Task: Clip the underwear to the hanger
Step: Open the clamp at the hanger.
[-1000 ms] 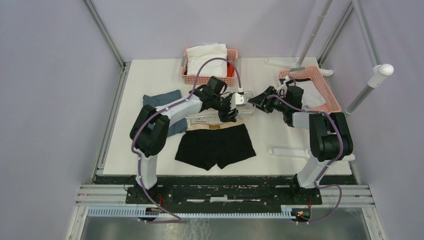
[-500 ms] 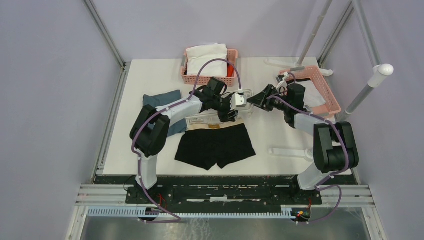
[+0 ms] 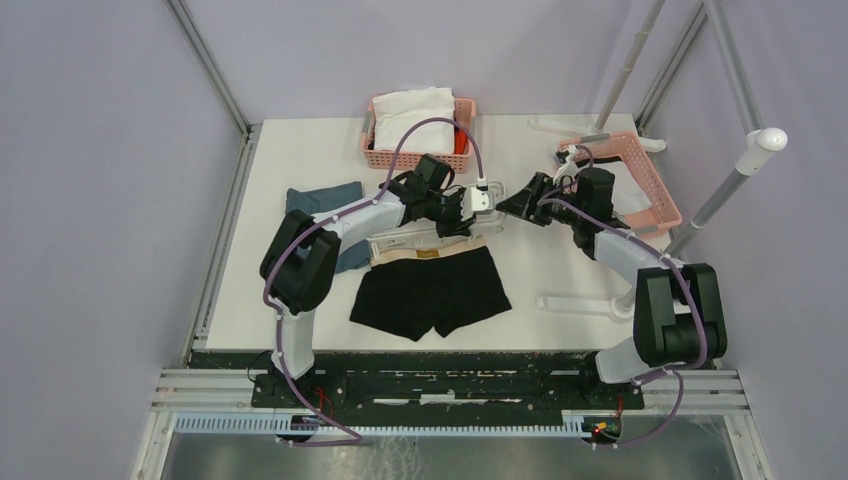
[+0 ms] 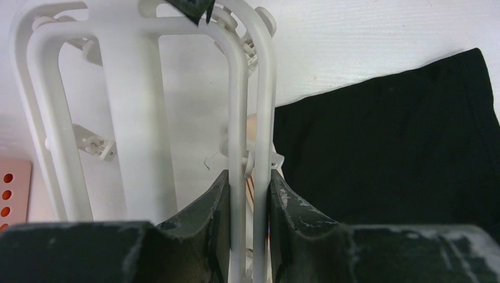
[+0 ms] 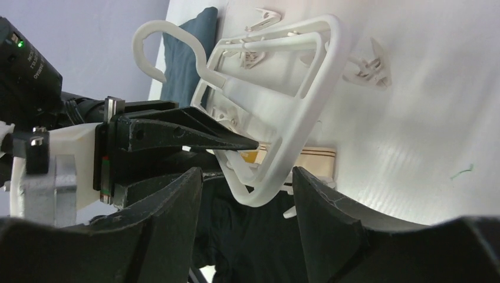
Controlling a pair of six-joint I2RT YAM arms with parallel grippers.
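Your black boxer-brief underwear [image 3: 432, 292] with the beige waistband lies flat on the white tabletop [image 3: 300, 150], centred in front of the two arms; its waistband runs left to right on the far side, and the short legs point back toward the arm bases. The white plastic rectangular frame hanger [image 3: 400, 240] with its small clips sits just beyond that waistband, its long axis running left to right, roughly parallel to it; from above, much of it is hidden under your left arm.

The left wrist view fills that gap: the left fingers [image 4: 215, 218] are drawn in narrow on two parallel white rails of the frame, one pad against each; the black fabric lies just to their right.

The right wrist view shows what neither other view does: the hook [image 5: 147, 50] curls up from the part of the frame farther from that camera, on the side of the folded blue-grey cloth [image 5: 188, 53]; the frame's rounded end sits between the right fingers [image 5: 171, 224], which stand wide apart and seem not to touch it; whether that end is raised off the tabletop is hard to judge from here.
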